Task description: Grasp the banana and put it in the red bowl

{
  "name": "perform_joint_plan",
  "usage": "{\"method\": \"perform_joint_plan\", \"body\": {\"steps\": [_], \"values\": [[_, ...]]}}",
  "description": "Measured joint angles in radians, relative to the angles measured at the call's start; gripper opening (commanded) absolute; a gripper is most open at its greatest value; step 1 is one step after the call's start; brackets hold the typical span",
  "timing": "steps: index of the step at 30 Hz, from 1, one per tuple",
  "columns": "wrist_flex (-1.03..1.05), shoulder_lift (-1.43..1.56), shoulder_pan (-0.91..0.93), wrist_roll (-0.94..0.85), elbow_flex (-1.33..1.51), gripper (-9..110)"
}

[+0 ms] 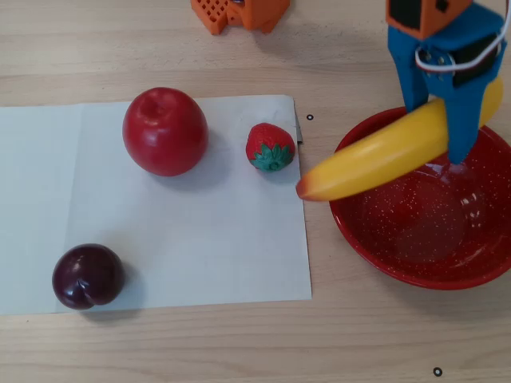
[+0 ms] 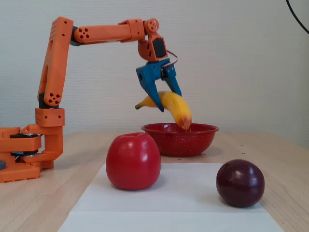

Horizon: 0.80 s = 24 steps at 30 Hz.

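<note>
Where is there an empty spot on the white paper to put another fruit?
In the overhead view, the paper is bare between the plum and its right edge, below the apple and strawberry. It is crowded at the red bowl, where the gripper holds the banana.

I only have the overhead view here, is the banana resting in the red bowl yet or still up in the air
Observer: In the fixed view the banana hangs clear above the red bowl, clamped in the gripper.
Operator: Is it level?
Observer: No, it tilts; its orange end points down toward the rim.
Operator: Anything between that camera and the bowl?
Observer: The apple sits in front, hiding a little of the bowl's lower left side.
</note>
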Motion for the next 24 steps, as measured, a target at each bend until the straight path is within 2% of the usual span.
{"method": "perform_joint_plan", "body": {"steps": [4, 10, 12, 20, 24], "values": [[-0.121, 0.0, 0.008, 0.0, 0.098, 1], [-0.259, 0.002, 0.002, 0.009, 0.201, 29], [-0.285, 0.003, 0.002, 0.009, 0.225, 34], [-0.221, -0.002, 0.003, -0.009, 0.249, 39], [-0.147, -0.002, 0.003, -0.023, 0.187, 31]]}}
